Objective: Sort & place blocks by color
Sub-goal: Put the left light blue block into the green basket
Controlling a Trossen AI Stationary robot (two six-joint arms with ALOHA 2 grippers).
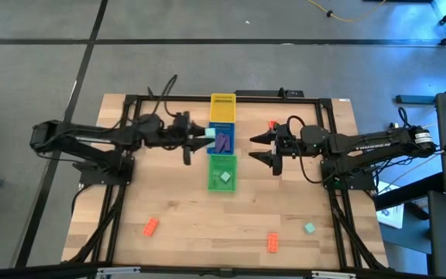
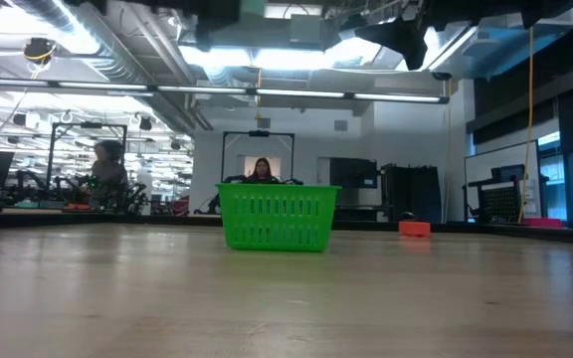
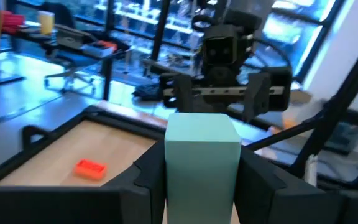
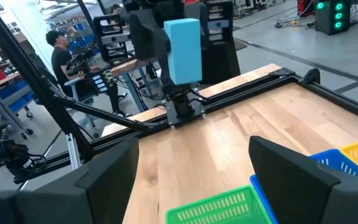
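Observation:
My left gripper [image 1: 204,136] is held level above the left rim of the blue basket [image 1: 222,147], shut on a teal block [image 1: 210,133]. The same block [image 4: 183,50] shows in the right wrist view. Two purple blocks lie in the blue basket. A mint block [image 1: 224,177] lies in the green basket [image 1: 222,172]. My right gripper [image 1: 265,147] stands open just right of the baskets, facing the left one, with nothing between its fingers. An orange block [image 1: 272,124] lies on the table beside it. My left gripper pinches the teal block between its two fingers, on two opposite sides [image 3: 171,180]. The fingers are level and come from the table's left. The block stands upright in the hold and juts out past the fingertips [image 4: 185,68], lifted clear of the table and baskets.
A yellow basket [image 1: 222,108] stands behind the blue one, all three in a row at mid-table. Loose blocks lie near the front edge: orange [image 1: 151,226], orange [image 1: 273,242] and teal [image 1: 309,228]. A black frame [image 1: 122,124] rims the table. People sit in the room beyond.

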